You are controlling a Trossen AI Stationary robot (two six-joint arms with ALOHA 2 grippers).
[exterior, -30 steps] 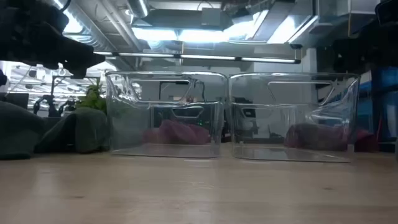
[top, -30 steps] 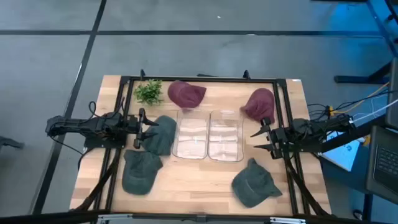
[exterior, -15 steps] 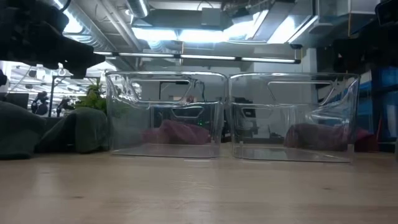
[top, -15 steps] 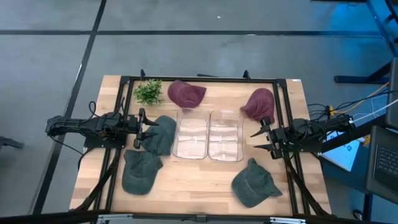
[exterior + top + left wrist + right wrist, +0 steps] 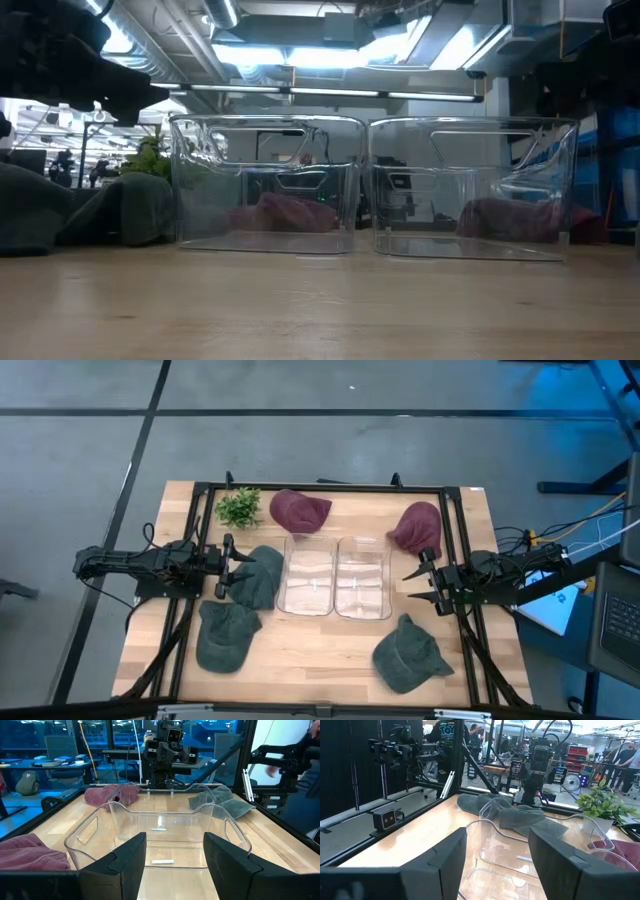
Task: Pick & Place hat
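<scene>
Five hats lie on the desk (image 5: 330, 655) in the high view, none in my grasp. A green hat (image 5: 262, 575) sits left of centre, touching the left clear bin (image 5: 306, 582), and my left claw (image 5: 228, 567) hangs at its left edge with its fingers spread apart, holding nothing. A second green hat (image 5: 224, 635) lies below it, toward the lower left. A maroon hat (image 5: 298, 510) rests at upper centre, just above the left bin, beside a small green plant (image 5: 239, 507) in the upper left. Another maroon hat (image 5: 418, 527) lies at upper right, just above my right claw (image 5: 422, 585), which waits wide and empty right of the right clear bin (image 5: 361, 588). A third green hat (image 5: 408, 653) sits lower right, below that claw. The two bins stand side by side at the frame's middle, touching, with no hat inside.
</scene>
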